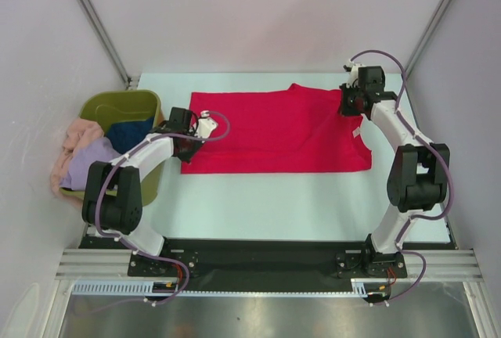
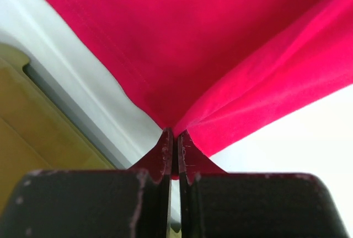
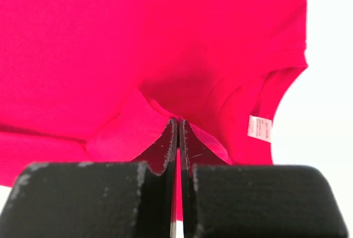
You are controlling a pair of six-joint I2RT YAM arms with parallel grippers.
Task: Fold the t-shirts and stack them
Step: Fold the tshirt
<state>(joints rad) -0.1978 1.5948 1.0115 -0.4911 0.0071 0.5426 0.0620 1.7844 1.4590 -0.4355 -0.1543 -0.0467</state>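
A bright red t-shirt [image 1: 274,131] lies spread on the pale table, neck to the right, its white neck label [image 1: 356,131] showing. My left gripper [image 1: 188,136] is shut on the shirt's left hem edge; in the left wrist view [image 2: 172,133] the red cloth [image 2: 220,50] is pinched between the jaws. My right gripper [image 1: 348,103] is shut on the shirt's far right shoulder; in the right wrist view [image 3: 177,123] the red cloth [image 3: 110,45] bunches at the jaws, with the label [image 3: 259,128] to the right. Lavender [image 1: 86,162], peach-pink [image 1: 78,134] and dark blue [image 1: 129,131] shirts lie in the tub.
An olive-green plastic tub [image 1: 117,105] stands at the table's left edge, close beside my left arm; its wall shows in the left wrist view [image 2: 33,139]. Grey walls with metal struts enclose the table. Bare table [image 1: 274,205] lies in front of the shirt.
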